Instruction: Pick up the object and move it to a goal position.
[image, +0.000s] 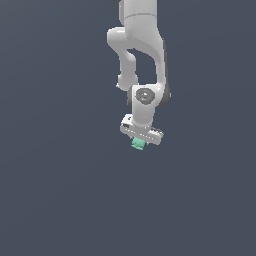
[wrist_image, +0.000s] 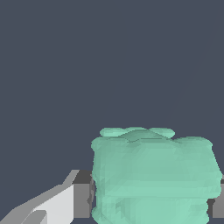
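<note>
The object (image: 138, 144) is a tiny teal-green ridged block, just under the white gripper (image: 139, 142) of the arm in the middle of the exterior view. In the wrist view the object (wrist_image: 154, 177) fills the space between the two fingers (wrist_image: 81, 194), which press against its sides. The gripper is shut on it. The fingertips are hidden behind the block in the exterior view, and I cannot tell whether the block rests on the ground or hangs above it.
A plain dark grey-blue surface (image: 60, 190) lies all around the arm. The white arm links (image: 145, 55) rise from the gripper toward the upper edge of the exterior view.
</note>
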